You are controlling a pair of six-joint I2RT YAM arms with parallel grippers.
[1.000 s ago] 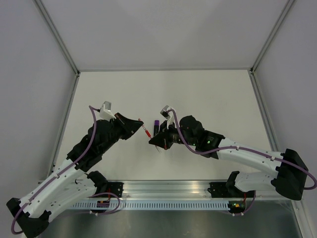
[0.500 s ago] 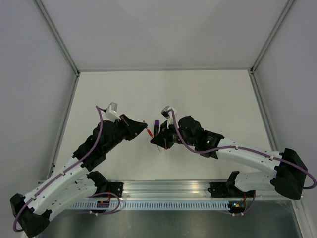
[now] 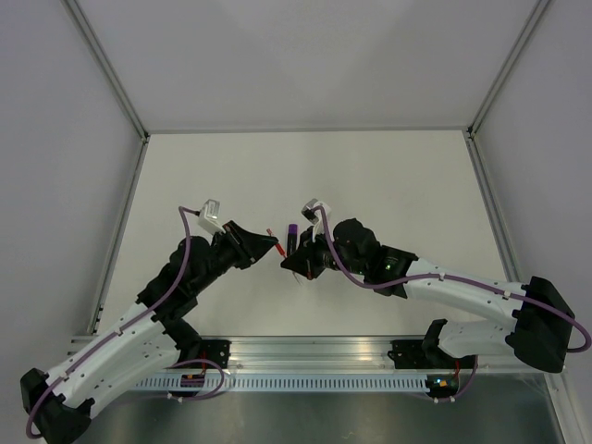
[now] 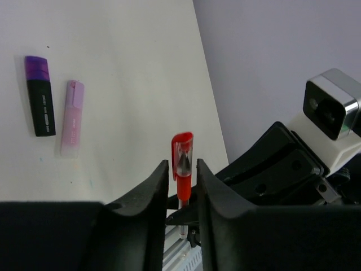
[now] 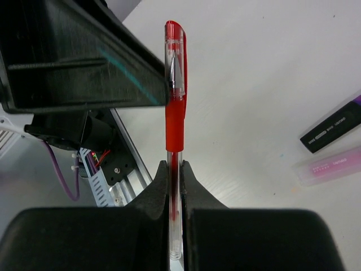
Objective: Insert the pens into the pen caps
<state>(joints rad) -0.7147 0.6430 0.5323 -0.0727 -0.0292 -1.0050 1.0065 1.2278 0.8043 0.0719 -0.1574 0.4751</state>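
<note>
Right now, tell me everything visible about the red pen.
The red pen is slim, with a clear plastic barrel showing a dark ink tube, a red grip sleeve, and a translucent red cap with a clip seated over its tip. It points straight out of the right gripper, whose fingers pinch the lower barrel. The left gripper flanks the capped end, with slight gaps showing on both sides.

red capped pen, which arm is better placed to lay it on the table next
Right: the right claw is shut on the thin red pen, while the left claw stands slightly open around the slim red cap.
</note>
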